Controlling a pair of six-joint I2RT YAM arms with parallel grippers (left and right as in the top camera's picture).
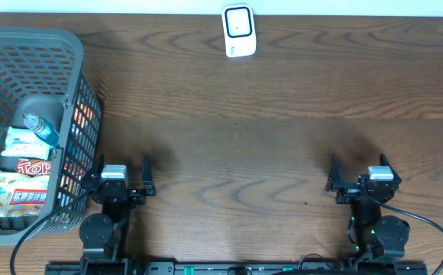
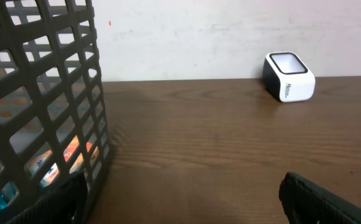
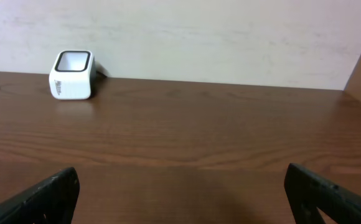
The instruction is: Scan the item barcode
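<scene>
Waiting at the near edge of the brown wooden table (image 1: 244, 114) with left end effector (image 1: 122, 171) and right end effector (image 1: 359, 171) both spread wide and empty. Finding the things to scan inside the dark grey plastic mesh basket (image 1: 80, 69) at far left: red-and-white "TOP" snack packet (image 1: 32, 166), blue-capped clear bottle (image 1: 40, 128), more pouches underneath. Noting the small white box-shaped barcode scanner (image 1: 238, 30) at the far edge, centre, well apart from basket and both arms.

Likely trouble from here:
- clipping the basket wall, just beside the left end effector, on the reach-in, and shoving or tipping the basket
- catching a finger in the mesh
- pinching two overlapping packets at once
- slipping off a slick, crinkly pouch, or crushing it
- dropping on the long carry to the scanner
- presenting the wrong face, with no barcode visible from here, so no read
- bumping the light scanner and turning its window away
</scene>
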